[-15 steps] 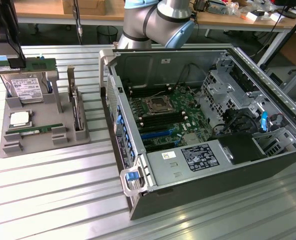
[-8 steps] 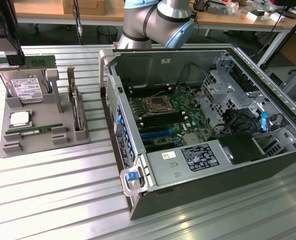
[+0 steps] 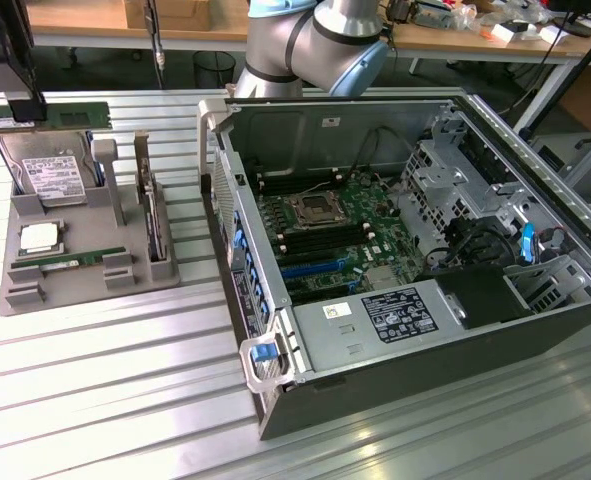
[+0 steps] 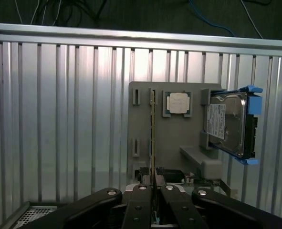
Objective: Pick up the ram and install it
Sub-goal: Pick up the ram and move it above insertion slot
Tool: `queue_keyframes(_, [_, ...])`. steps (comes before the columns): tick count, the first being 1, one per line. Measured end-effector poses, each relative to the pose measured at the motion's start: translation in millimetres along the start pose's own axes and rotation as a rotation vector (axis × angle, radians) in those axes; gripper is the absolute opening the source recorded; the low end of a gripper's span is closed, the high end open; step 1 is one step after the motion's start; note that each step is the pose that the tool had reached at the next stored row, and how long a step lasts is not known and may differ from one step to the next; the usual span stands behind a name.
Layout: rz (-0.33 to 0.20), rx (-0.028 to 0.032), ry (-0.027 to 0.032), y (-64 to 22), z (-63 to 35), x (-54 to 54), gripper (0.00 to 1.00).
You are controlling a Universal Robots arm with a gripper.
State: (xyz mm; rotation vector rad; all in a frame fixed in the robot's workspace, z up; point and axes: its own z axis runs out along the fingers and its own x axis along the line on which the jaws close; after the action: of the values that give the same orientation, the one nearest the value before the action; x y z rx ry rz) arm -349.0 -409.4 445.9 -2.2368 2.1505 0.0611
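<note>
The ram [image 3: 60, 113] is a long thin green stick, held level above the back of the grey parts tray [image 3: 75, 285] at the exterior view's left. My gripper [image 3: 17, 104] is shut on it. In the wrist view the ram [image 4: 152, 133] shows edge-on as a thin line running out from between my closed fingers [image 4: 140, 202], with my gripper [image 4: 152, 188] pinching it near its middle. The open computer case [image 3: 405, 330] lies at the exterior view's right, its green motherboard [image 3: 325, 225] exposed with black memory slots beside the processor socket.
The tray carries a hard drive [image 3: 50, 178], a processor [image 3: 37, 236], a second green stick [image 3: 70, 262] lying flat, and an upright card [image 3: 155, 220]. To the right of the gripper in the wrist view lie the hard drive [image 4: 229, 124] and processor [image 4: 178, 102]. Ribbed metal tabletop [image 3: 105, 390] surrounds everything.
</note>
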Motion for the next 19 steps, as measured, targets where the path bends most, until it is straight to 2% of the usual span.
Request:
queue_keyframes(4, [0.000, -0.0004, -0.0007, -0.4, -5.4, -0.3, 0.13])
queue_keyframes(9, [0.000, -0.0096, -0.0011, -9.6, -5.0, 0.1, 0.13])
queue_keyframes(19, [0.001, -0.0121, -0.0013, -14.4, -3.9, 0.4, 0.13])
